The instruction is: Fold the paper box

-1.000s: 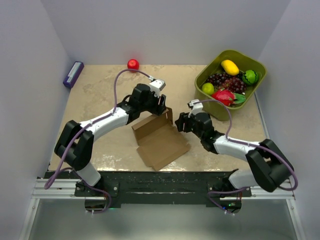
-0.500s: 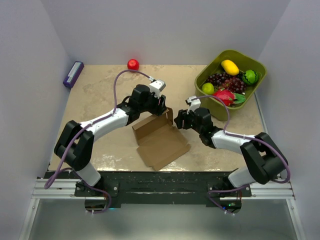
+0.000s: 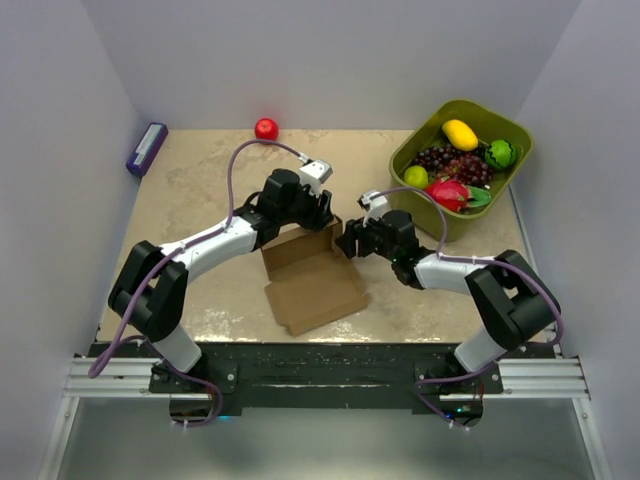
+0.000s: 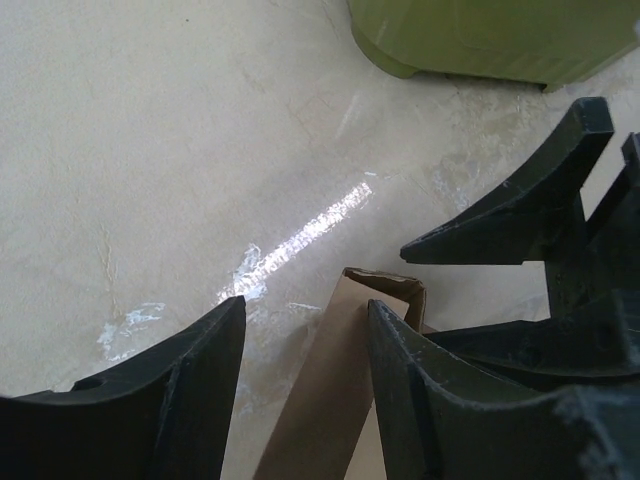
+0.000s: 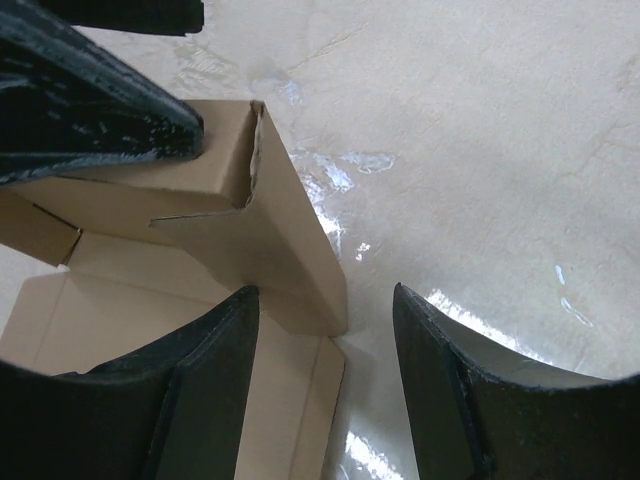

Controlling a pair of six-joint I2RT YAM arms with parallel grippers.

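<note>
The paper box (image 3: pixel 315 285) is a brown cardboard blank lying mid-table, its far flap and right corner flap raised. My left gripper (image 3: pixel 326 214) is open at the box's far right corner; in the left wrist view the raised flap (image 4: pixel 335 395) stands between the jaws of the gripper (image 4: pixel 305 335), against the right finger. My right gripper (image 3: pixel 348 243) is open at the same corner from the right; in the right wrist view the upright corner flap (image 5: pixel 275 215) stands between the jaws of the gripper (image 5: pixel 325 310), close to the left finger (image 5: pixel 190 390). The two grippers nearly touch.
A green bin (image 3: pixel 515 170) of toy fruit stands at the back right, its base also in the left wrist view (image 4: pixel 480 40). A red ball (image 3: pixel 266 128) lies at the back middle. A purple block (image 3: pixel 146 148) lies at the back left.
My right gripper has moved a little left to the box's right corner. The box has slid a little left and turned. My left gripper has stayed at the far flap.
</note>
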